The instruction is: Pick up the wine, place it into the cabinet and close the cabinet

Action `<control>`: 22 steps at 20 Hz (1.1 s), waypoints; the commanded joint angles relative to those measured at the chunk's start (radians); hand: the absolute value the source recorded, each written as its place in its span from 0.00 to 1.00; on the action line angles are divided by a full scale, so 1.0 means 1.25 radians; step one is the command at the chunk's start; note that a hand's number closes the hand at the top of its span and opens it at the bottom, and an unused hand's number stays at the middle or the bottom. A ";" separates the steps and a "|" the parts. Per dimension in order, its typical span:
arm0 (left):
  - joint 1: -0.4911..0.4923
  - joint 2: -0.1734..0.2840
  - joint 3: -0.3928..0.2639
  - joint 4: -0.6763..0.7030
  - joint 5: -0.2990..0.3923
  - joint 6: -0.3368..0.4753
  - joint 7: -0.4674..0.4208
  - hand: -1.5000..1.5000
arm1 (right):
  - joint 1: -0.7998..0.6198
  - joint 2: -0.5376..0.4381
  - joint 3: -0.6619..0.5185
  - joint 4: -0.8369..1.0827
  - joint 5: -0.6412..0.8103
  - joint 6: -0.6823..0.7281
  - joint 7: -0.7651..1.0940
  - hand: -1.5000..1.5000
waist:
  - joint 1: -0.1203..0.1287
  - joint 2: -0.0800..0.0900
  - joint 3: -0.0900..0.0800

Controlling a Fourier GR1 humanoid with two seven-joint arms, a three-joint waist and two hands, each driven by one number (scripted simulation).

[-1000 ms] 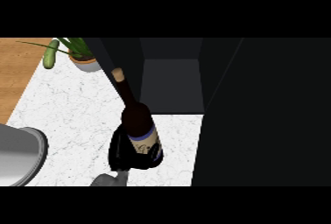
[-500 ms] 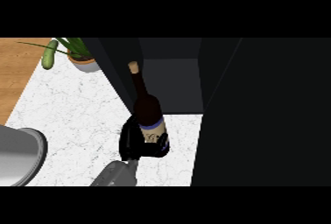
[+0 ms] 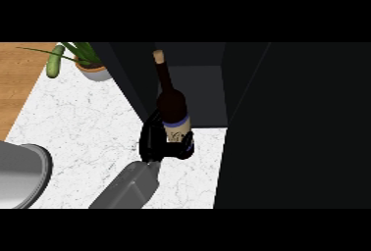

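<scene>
While my one visible black left hand [image 3: 165,143] curls round the single dark glass wine bottle [image 3: 171,104] before the dark open cabinet [image 3: 206,88] at twelve o'clock, its base stays hidden.

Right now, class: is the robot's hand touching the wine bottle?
Touching. The head view shows the hand curled round the lower body of the wine bottle, with no gap.

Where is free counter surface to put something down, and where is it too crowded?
Bare marble counter lies between the potted plant, the grey sink and the hand. It is crowded where that hand holds the wine bottle at the dark cabinet.
</scene>
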 commanded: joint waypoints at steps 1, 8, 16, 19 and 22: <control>-0.059 0.000 0.048 0.068 -0.009 -0.029 -0.004 1.00 | 0.003 0.005 -0.008 0.030 -0.020 0.010 -0.036 0.00 | 0.003 0.000 0.000; -0.185 0.000 0.014 0.165 0.136 0.015 -0.013 1.00 | 0.003 0.011 0.000 0.034 -0.010 0.000 -0.032 0.00 | -0.006 0.002 0.000; -0.256 0.000 0.056 0.249 0.133 0.005 -0.023 1.00 | 0.061 0.002 -0.018 0.000 -0.032 0.031 -0.074 0.00 | -0.005 0.001 0.000; -0.330 0.000 0.058 0.273 0.151 0.027 0.012 1.00 | 0.029 0.005 0.003 0.003 -0.020 0.017 -0.049 0.00 | -0.009 0.002 0.000; -0.372 0.000 0.090 0.354 0.159 -0.015 0.029 1.00 | 0.024 -0.017 -0.046 0.038 -0.052 0.038 -0.070 0.00 | -0.011 0.005 0.000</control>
